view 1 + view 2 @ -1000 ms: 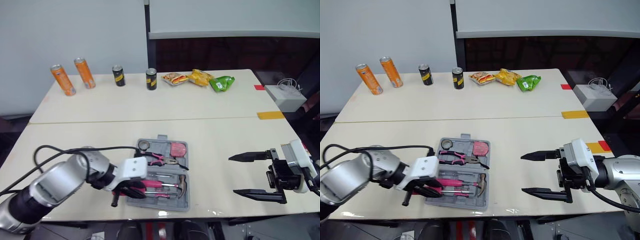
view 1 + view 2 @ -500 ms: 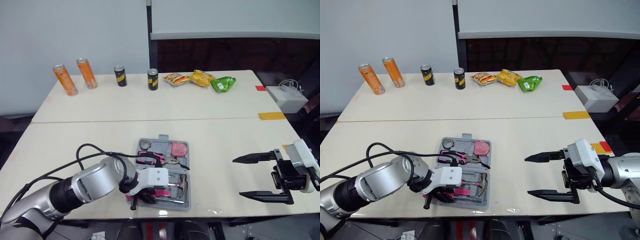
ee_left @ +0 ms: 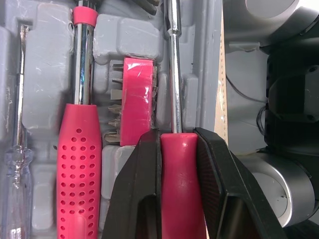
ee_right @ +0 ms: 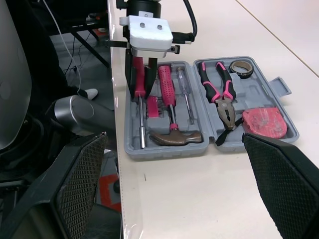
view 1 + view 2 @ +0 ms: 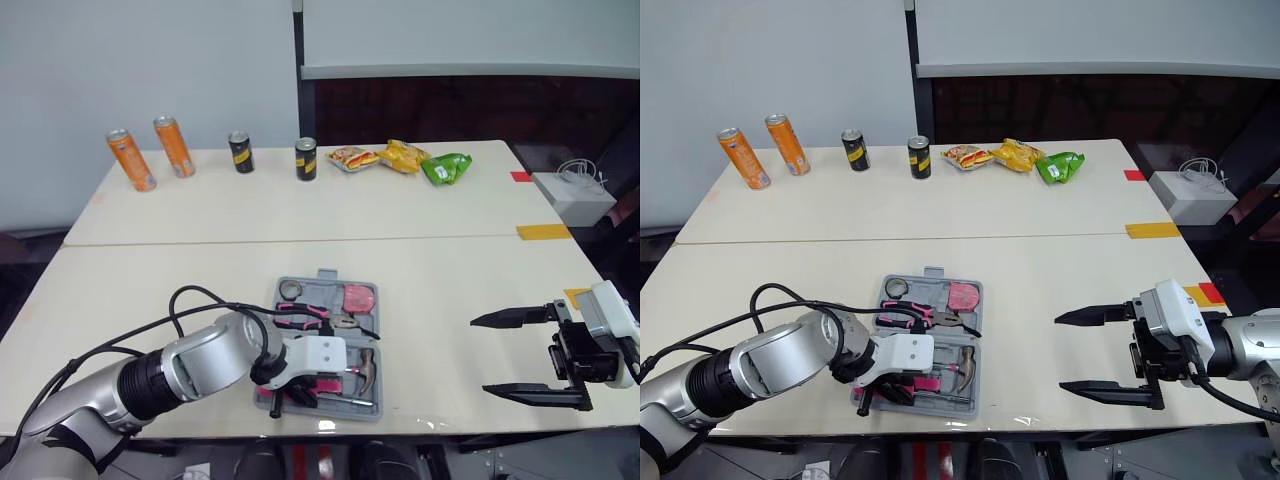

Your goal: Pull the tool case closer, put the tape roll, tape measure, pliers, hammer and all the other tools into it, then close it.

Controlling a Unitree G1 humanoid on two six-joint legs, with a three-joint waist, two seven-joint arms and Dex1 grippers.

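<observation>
The tool case (image 5: 325,345) lies open near the table's (image 5: 450,290) front edge, with tools bedded in it. In the last second the left claw (image 3: 177,137) has swung from the case's left rim over its front row, pinching the pink-handled driver (image 3: 182,189) along its slot. The next step is probably to release it. Right of the case, the right claw (image 5: 480,355) hangs spread wide and empty.

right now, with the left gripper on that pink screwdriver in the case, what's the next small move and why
Probably open the left gripper and let go. Its fingers clamp the pink handle of the screwdriver, whose shaft seems to lie in a slot of the tool case beside the bit holder, so it looks seated.
</observation>
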